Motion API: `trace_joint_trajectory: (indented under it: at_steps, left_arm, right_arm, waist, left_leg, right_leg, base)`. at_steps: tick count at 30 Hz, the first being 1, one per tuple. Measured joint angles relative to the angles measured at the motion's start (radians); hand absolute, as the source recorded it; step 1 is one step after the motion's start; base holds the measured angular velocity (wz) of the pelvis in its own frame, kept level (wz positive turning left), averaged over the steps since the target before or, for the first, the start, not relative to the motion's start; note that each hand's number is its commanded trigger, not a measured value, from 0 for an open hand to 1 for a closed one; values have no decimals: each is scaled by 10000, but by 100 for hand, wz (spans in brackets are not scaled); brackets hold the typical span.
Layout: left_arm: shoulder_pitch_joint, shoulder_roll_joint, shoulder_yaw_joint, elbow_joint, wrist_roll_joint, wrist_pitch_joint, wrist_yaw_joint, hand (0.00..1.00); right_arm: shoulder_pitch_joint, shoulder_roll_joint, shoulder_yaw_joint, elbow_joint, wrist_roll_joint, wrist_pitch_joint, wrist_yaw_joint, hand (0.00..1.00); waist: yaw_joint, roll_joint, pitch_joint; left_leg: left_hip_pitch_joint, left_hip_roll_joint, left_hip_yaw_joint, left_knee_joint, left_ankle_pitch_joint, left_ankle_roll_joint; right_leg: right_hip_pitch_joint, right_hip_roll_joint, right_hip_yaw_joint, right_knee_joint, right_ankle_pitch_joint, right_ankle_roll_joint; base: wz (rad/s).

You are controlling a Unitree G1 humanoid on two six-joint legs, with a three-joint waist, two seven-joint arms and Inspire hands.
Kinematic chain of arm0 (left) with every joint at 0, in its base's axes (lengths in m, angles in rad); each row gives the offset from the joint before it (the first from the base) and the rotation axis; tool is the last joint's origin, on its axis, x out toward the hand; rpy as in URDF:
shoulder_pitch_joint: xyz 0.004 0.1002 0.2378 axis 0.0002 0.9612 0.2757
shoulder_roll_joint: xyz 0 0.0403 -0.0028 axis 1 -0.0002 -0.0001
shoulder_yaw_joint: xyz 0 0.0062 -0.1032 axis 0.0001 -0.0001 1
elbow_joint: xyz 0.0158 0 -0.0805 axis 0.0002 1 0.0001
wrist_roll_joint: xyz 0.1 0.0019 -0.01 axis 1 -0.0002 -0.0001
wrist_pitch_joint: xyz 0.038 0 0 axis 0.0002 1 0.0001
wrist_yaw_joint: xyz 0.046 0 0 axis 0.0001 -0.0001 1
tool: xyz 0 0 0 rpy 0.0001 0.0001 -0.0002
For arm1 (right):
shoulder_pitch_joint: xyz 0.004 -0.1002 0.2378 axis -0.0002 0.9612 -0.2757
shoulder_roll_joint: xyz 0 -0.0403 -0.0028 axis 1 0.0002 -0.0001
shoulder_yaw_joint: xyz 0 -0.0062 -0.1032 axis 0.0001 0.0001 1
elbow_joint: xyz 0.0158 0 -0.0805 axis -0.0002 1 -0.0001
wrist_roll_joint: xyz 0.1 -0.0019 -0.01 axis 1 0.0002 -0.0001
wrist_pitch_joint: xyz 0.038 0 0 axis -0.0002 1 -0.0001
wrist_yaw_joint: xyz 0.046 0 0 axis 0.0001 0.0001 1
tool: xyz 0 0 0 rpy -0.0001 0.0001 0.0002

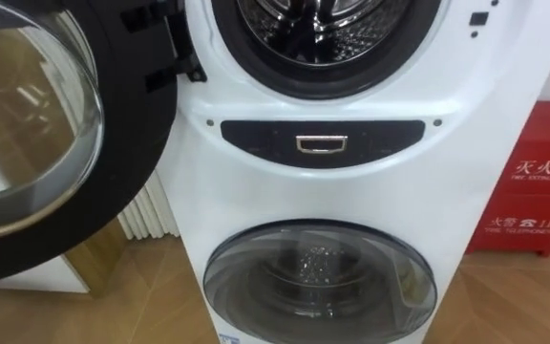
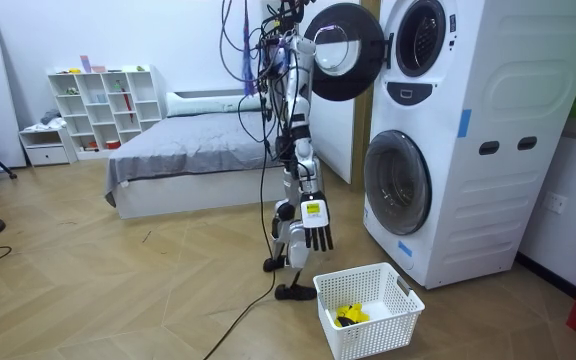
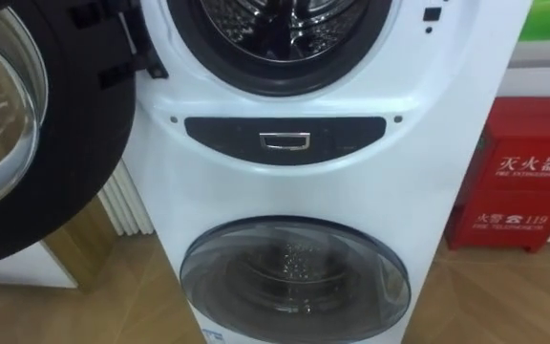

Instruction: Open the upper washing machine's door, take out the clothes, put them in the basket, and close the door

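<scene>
Yellow cloth (image 2: 349,316) lies in the basket (image 2: 373,338); the upper drum (image 1: 332,33) looks empty to me; my right robot hand (image 2: 318,233) hangs relaxed, holding nothing.

The washer (image 1: 351,191) runs off the top and bottom edges of the eye views. Its upper drum (image 1: 337,33) is cut by the top edge, so most of the inside cannot be seen. The lower door (image 1: 318,287) is cut at the bottom. The open upper door (image 1: 27,124), left of the washer, is cut by the left and top edges. A white ribbed panel (image 1: 146,218) is mostly hidden behind this door and the washer. Right of the washer, a red box (image 1: 542,182) is cut by the right edge. In the room view, something yellow (image 2: 348,316) lies in the basket (image 2: 373,335) before the washer, too small to tell what it is.
</scene>
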Motion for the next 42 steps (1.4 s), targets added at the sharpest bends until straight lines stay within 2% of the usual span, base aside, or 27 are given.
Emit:
trace_joint_trajectory:
  at_steps: [3,6,8,11,17,18,19,22,24,29,32,34,35,37,39,40,41,42]
  left_arm:
    - [-575,291,211,-224,210,10,15,0]
    - [-886,479,150,-771,239,6,16,0]
    - [-1014,478,129,-1146,476,146,96,0]
    - [-1191,479,-196,-1870,775,395,346,0]
    - [-1816,473,-1580,-3434,1046,441,1018,0]
    - [-2177,466,-2141,-4034,1097,438,1019,0]
    - [-2476,488,-2345,-4118,1167,403,1039,0]
    - [-2802,575,-2532,-4190,1159,328,1034,0]
    - [-2802,607,-2642,-4191,1171,321,1036,0]
    - [-2799,420,-2639,-4233,1532,308,1035,0]
    - [-2785,-69,-2633,-4391,1555,98,1036,0]
    - [-2551,-719,-2612,-5050,1536,92,1037,0]
    - [-2464,-906,-2613,-5295,1544,96,1037,0]
    - [-2107,-1769,-2660,-6418,1534,94,1030,0]
    - [-1643,-2284,-2987,-7419,1531,61,872,0]
    - [-1316,-2744,-3225,-8226,1586,31,793,0]
    - [-1175,-3062,-3323,-8552,1686,-25,565,0]
    - [-837,-3620,-3824,-9426,2122,-42,405,0]
  right_arm:
    - [317,-2,-14,-424,7,-14,14,0]
    - [395,-1,-6,-670,-3,-18,45,0]
    - [418,3,-19,-697,-28,-9,150,0]
    - [403,63,-28,-713,-440,-10,271,0]
    - [-218,71,-73,-734,-1309,-78,518,0]
    - [-348,88,-55,-702,-1314,-116,577,0]
    - [-492,84,13,-649,-1310,-186,586,0]
    - [-577,89,138,-448,-1331,-450,592,0]
    - [-541,86,181,-364,-1420,-438,577,0]
    - [-235,92,181,-376,-1515,-428,571,0]
    - [-293,101,240,-271,-1523,-386,583,0]
    - [-352,107,452,-272,-1532,-364,596,0]
    - [-399,118,494,-242,-1553,-320,593,0]
    - [-588,236,543,-179,-1642,-221,601,0]
    - [-774,220,845,-198,-1611,-214,580,0]
    - [-971,247,1127,-201,-1676,-208,546,0]
    - [-1047,269,1285,-206,-1730,-209,535,0]
    - [-1209,369,1532,-198,-1758,-178,542,0]
  waist:
    - [196,-23,-7]
    - [165,-60,-18]
    - [184,-65,-27]
    - [152,-203,-6]
    - [130,-388,52]
    - [125,-424,67]
    - [132,-436,75]
    - [115,-370,98]
    - [74,-363,117]
    - [-197,-388,143]
    - [-244,-387,150]
    - [-253,-405,154]
    - [-257,-400,155]
    - [-461,-440,154]
    - [-588,-554,154]
    - [-721,-610,153]
    - [-786,-628,157]
    - [-917,-713,160]
  left_leg:
    - [-6,33,15,15,-17,-28]
    - [-6,34,-5,35,-17,-29]
    - [34,35,14,42,-17,-29]
    - [-18,23,-186,208,-21,-20]
    - [-275,-18,-786,462,-17,23]
    - [-359,-65,-963,540,-4,44]
    - [-408,-115,-1052,551,27,75]
    - [-479,-197,-1219,558,72,115]
    - [-514,-213,-1233,562,80,126]
    - [-714,-318,-1354,601,153,235]
    - [-801,-389,-1347,639,242,351]
    - [-862,-508,-1367,646,333,482]
    - [-874,-521,-1378,647,353,502]
    - [-909,-549,-1472,644,445,555]
    - [-908,-645,-1394,552,556,664]
    - [-974,-693,-1304,537,610,735]
    - [-1052,-698,-1262,546,631,772]
    - [-1158,-694,-1107,551,660,819]
  right_leg:
    - [-6,31,45,-4,12,-19]
    - [15,29,12,-4,14,-23]
    - [55,29,15,-9,14,-23]
    - [182,1,42,-28,24,-20]
    - [236,-26,100,-44,108,20]
    - [267,-56,98,-73,109,21]
    - [323,-89,92,-162,119,37]
    - [381,-153,79,-205,127,51]
    - [381,-170,61,-201,133,63]
    - [247,-293,17,-167,192,161]
    - [180,-399,69,-147,284,274]
    - [147,-524,50,-155,380,377]
    - [143,-536,47,-161,442,387]
    - [143,-586,65,-138,695,429]
    - [39,-717,96,25,760,433]
    - [-69,-792,90,52,831,496]
    - [-107,-799,97,52,900,495]
    - [-183,-817,162,32,1013,497]
  base:
    - [-4]
    - [4]
    - [3]
    - [25]
    - [35]
    - [36]
    - [35]
    - [21]
    - [5]
    - [9]
    - [0]
    - [8]
    - [16]
    - [28]
    - [5]
    - [-12]
    - [-13]
    - [-16]
